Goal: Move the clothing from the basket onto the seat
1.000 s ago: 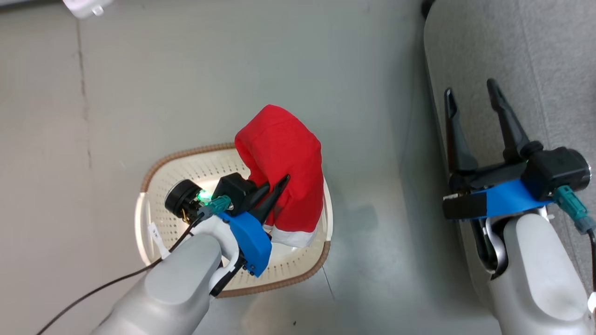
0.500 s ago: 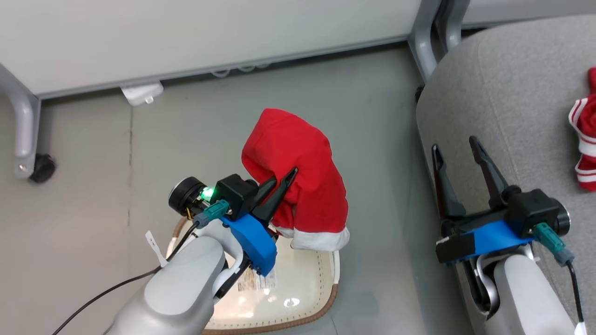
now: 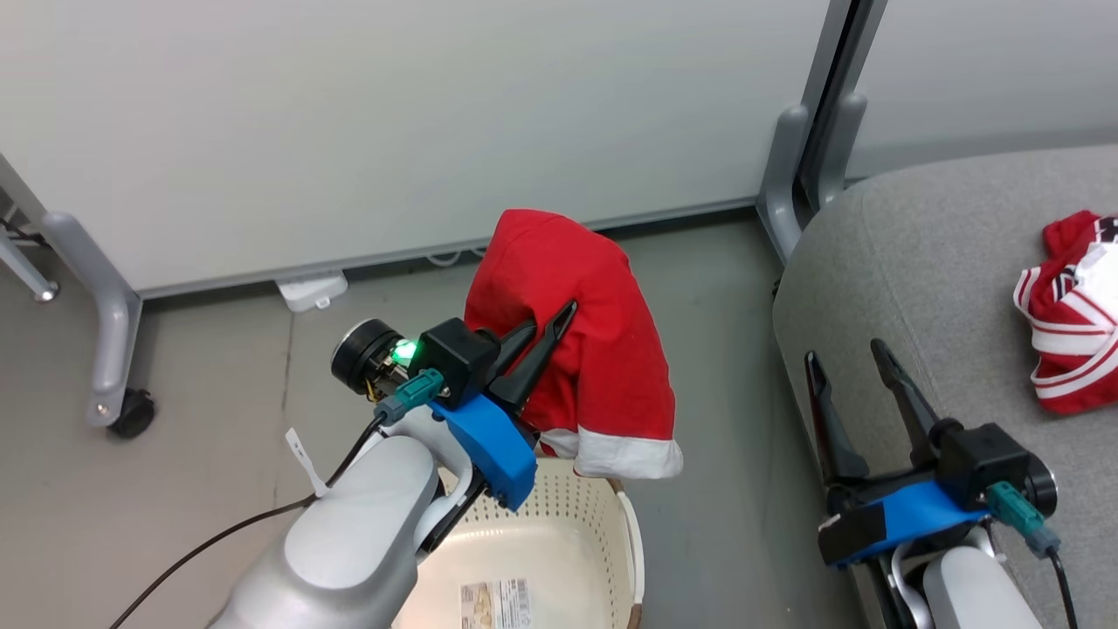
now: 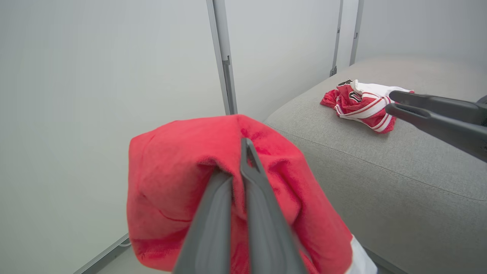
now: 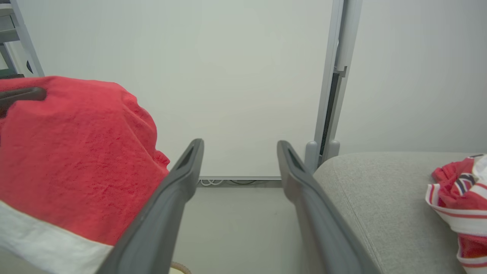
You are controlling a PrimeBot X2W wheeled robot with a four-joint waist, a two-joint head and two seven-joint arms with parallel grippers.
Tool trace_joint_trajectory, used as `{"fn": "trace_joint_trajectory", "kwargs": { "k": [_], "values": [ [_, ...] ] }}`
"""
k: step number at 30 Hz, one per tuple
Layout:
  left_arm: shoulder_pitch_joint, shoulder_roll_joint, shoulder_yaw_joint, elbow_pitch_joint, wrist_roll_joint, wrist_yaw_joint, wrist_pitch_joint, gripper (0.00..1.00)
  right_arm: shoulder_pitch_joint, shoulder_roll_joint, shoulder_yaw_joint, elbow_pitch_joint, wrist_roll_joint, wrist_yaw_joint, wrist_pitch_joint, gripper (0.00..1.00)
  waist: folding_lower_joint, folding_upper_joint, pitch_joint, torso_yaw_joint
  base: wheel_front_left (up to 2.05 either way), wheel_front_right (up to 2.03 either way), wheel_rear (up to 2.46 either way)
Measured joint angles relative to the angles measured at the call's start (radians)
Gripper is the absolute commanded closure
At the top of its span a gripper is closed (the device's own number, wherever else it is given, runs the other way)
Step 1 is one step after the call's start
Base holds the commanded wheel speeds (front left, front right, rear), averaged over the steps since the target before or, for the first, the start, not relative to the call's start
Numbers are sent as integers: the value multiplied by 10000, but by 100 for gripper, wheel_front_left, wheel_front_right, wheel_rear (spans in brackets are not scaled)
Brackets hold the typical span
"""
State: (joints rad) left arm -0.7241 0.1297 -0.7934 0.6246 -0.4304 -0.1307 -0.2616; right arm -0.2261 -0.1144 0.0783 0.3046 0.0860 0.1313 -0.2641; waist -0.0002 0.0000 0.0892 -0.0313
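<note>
My left gripper [image 3: 546, 328] is shut on the plain red garment [image 3: 576, 341], which drapes over its fingers with the white trim hanging low, above the cream-white basket [image 3: 603, 515]. In the left wrist view the red garment [image 4: 182, 182] wraps my closed left gripper [image 4: 243, 152]. The striped red and white garment [image 3: 1070, 314] lies crumpled on the grey seat [image 3: 926, 262] at the right. My right gripper [image 3: 843, 354] is open with nothing in it, beside the seat's left edge. The right wrist view shows the held garment [image 5: 68, 160] at left and the striped one [image 5: 460, 201] on the seat [image 5: 376, 198].
A pale partition wall [image 3: 393, 122] with grey posts [image 3: 812, 140] stands behind. A caster leg [image 3: 109, 349] is at the left on the grey floor [image 3: 175, 489]. The basket holds a paper label [image 3: 493, 603] on its bottom.
The head camera has tilted upward, showing the wall and more of the seat. My left gripper has risen higher above the basket with the plain red garment, which hangs fully out.
</note>
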Motion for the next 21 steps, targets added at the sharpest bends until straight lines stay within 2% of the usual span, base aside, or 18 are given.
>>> {"fn": "trace_joint_trajectory", "kwargs": {
  "k": [9,21],
  "values": [
    [84,-38,-178,2,-19,0,0,100,476,59,151,35,44,0,0,0,0,0,-784,60,0,0,0],
    [88,-46,-265,82,-117,0,0,100,356,188,1068,-270,88,0,0,0,2,0,-799,28,0,0,0]
  ]
}}
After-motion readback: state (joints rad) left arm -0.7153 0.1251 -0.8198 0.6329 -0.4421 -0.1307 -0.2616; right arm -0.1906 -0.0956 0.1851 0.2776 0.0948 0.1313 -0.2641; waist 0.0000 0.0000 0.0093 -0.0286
